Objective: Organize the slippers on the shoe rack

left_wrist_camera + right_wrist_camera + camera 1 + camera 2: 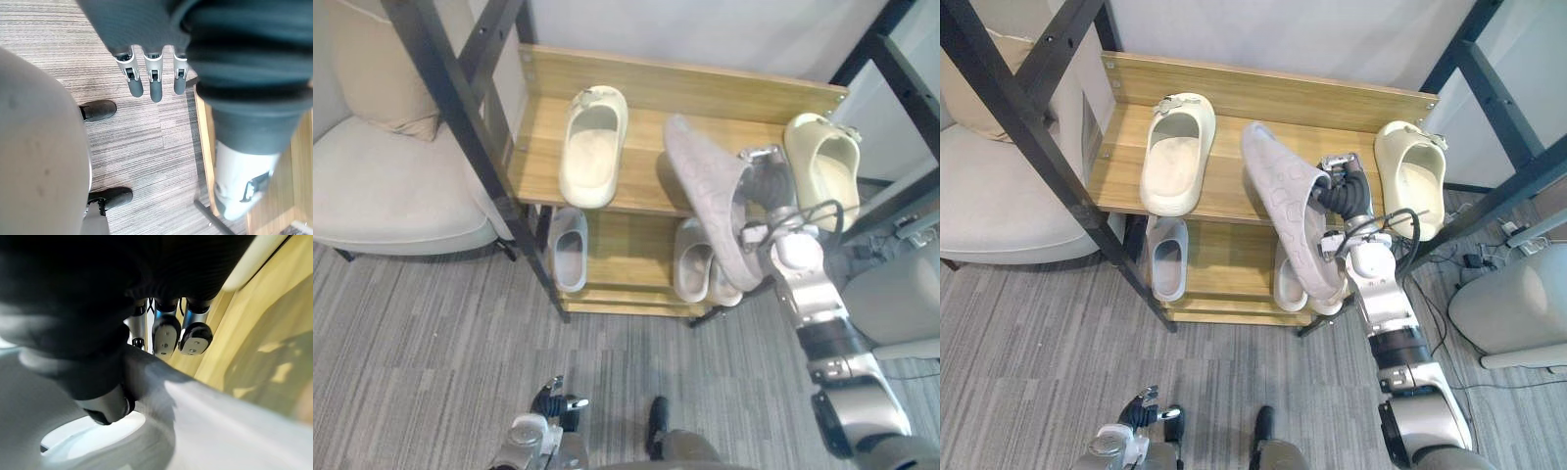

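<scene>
Shoe rack [685, 93] is pale honey wood with faint grain, left top-shelf slipper [592, 147] and right top-shelf slipper [824, 166] cream, grey slipper [705, 186] dull with faint moulded sole shapes, lower-shelf slipper [570, 250] light grey, floor [431, 333] grey with fine streaks, armchair [391, 191] off-white, frame bars [460, 108] black.

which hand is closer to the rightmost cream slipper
Right. The right robot hand, gripping a grey slipper, is beside the cream slipper; the left robot hand hangs over the floor.
</scene>
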`<state>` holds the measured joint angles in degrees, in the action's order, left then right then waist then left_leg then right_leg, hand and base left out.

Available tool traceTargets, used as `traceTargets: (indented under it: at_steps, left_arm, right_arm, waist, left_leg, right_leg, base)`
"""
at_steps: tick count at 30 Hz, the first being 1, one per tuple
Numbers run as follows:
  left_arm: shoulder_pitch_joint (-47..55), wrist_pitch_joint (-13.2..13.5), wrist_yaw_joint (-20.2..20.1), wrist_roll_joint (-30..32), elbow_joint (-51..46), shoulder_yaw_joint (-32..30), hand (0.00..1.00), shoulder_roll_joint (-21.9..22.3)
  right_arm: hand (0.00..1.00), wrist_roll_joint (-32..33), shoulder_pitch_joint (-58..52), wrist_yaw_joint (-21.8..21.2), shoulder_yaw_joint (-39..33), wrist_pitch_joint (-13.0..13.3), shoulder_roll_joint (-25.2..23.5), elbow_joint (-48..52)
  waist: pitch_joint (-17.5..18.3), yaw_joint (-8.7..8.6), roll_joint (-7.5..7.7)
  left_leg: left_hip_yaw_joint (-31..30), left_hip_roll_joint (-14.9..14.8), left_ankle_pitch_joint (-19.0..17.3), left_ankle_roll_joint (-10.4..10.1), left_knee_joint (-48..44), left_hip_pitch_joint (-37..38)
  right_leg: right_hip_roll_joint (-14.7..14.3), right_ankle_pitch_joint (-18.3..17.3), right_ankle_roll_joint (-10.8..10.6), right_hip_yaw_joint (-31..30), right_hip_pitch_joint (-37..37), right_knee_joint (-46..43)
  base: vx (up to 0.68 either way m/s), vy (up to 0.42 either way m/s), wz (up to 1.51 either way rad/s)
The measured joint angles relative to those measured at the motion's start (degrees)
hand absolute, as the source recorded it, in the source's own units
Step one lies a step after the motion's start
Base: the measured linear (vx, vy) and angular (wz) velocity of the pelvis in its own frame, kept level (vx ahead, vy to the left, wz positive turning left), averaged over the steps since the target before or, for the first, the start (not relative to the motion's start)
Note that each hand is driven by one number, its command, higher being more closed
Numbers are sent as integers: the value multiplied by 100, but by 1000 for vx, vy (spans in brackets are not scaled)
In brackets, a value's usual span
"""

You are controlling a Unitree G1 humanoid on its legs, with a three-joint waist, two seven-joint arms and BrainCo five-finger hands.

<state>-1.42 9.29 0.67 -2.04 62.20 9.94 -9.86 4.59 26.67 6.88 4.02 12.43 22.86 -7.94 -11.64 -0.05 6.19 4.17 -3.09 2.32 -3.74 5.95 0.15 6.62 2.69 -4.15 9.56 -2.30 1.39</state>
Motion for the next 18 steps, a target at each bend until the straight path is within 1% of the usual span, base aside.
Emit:
traceTargets:
  at_steps: [3,4,6,9,12,15,16,18]
  left_arm:
    - [-2,2,-34,84,56,2,0,14]
    - [-1,0,-90,89,99,3,0,17]
    - [1,0,-99,107,209,7,0,29]
    - [0,3,-102,204,225,13,0,49]
    - [6,1,-105,205,312,16,0,60]
    - [12,4,-110,281,406,21,0,103]
    - [13,7,-112,309,444,36,0,125]
    - [15,7,-116,326,486,87,0,162]
  right_arm:
    - [100,0,-440,-11,-153,115,-100,627]
    - [100,-1,-650,-18,-161,135,-116,916]
    - [100,-1,-951,-90,-157,266,-284,1330]
    - [100,1,-1290,-224,-136,374,-518,1741]
    - [100,7,-1780,-409,93,447,-656,1960]
    - [100,3,-2352,-643,593,496,-696,2072]
    - [100,2,-2605,-754,851,494,-701,2054]
    - [100,-1,-2891,-905,1131,492,-706,2033]
  waist:
    - [67,-38,-6]
    - [152,-53,0]
    - [287,-66,-3]
    - [310,-66,-8]
    - [432,-65,-19]
    - [522,-66,-78]
    - [540,-63,-115]
    - [603,-62,-191]
  left_leg:
    - [20,-7,0,-1,-2,2]
    - [31,-12,-1,-2,-2,3]
    - [62,-21,-7,-10,-4,8]
    - [79,-24,-11,-14,-5,53]
    - [125,-25,-21,-22,-6,83]
    - [141,-26,-33,-21,-6,137]
    - [140,-28,-43,-24,-5,193]
    - [133,-29,-47,-24,-5,202]
  right_leg:
    - [-11,4,-6,-35,-7,13]
    - [-17,4,-7,-44,-5,26]
    - [-29,6,-9,-64,0,52]
    - [-32,10,-12,-76,42,69]
    - [-32,14,-18,-102,59,82]
    - [-31,12,-20,-115,117,99]
    - [-31,9,-24,-114,181,111]
    - [-29,0,-35,-109,193,113]
  base:
    - [-14,-2,-6]
    - [18,-1,-4]
    - [26,-1,-5]
    - [7,0,-1]
    - [3,7,-5]
    - [-1,2,-1]
    - [0,0,0]
    - [0,0,0]
